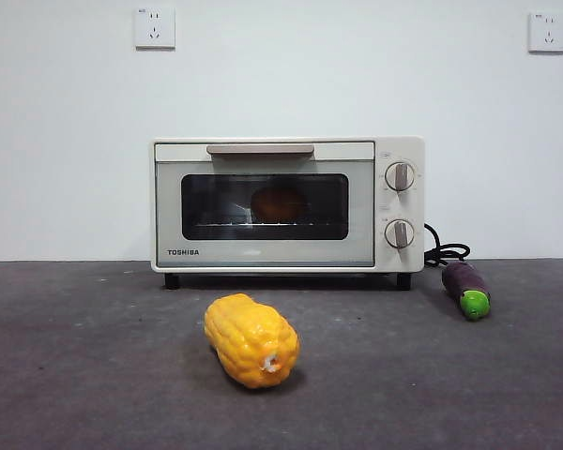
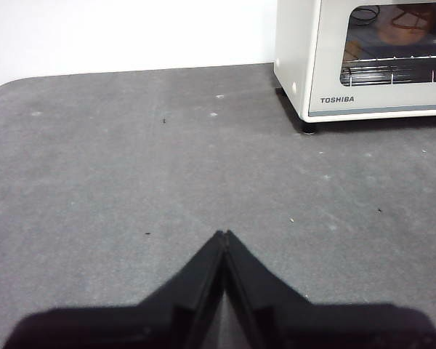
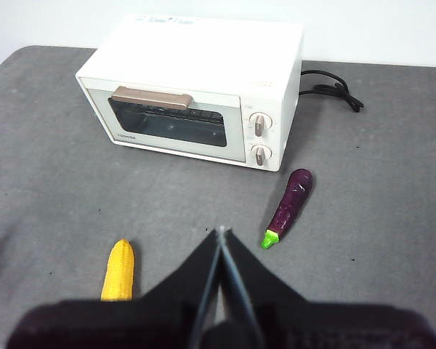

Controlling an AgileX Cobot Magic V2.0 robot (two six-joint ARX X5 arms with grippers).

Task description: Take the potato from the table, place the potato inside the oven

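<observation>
Both end effectors (image 2: 223,234) (image 3: 221,231) closed (empty) | potato (image 1: 279,203) inside shut oven (image 1: 263,251), well apart

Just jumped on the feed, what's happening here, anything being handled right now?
Nothing is being handled. The potato sits inside the oven, seen through the glass of its shut door. The left gripper and the right gripper are both shut and empty, over the table, away from the oven. The corn cob lies in front of the oven, and the eggplant lies beside it on the knob side, near the cord.
</observation>
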